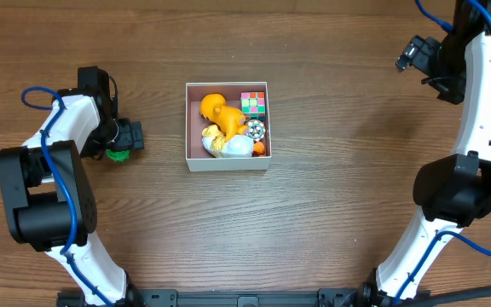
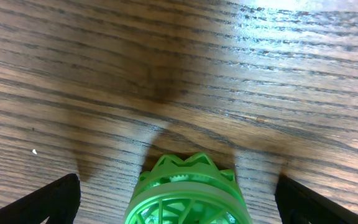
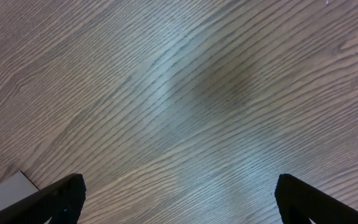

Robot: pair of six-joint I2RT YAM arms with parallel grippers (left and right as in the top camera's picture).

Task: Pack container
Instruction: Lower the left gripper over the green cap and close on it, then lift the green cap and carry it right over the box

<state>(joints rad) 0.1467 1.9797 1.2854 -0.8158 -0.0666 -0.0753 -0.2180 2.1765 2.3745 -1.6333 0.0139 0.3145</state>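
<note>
Overhead, square white-walled container (image 1: 227, 165), pinkish floor, toys (image 1: 225, 128) inside, left pincer (image 2: 178, 190), right pincer (image 3: 179, 193) wide open, empty

In the middle of the table (image 1: 331, 170), the container (image 1: 227, 165). Inside it, a puzzle cube (image 1: 253, 103) in the far right corner, a toy figure (image 1: 216, 111) just left of the cube, a small ball (image 1: 255, 130) just before the cube, more small toys heaped toward the near wall. Well left of the container, the left hand (image 1: 131, 136), with a toothed wheel toy (image 2: 188, 193) on the table between its fingers. Far right and toward the back, the right hand (image 1: 413, 56), well apart from the container.
</note>
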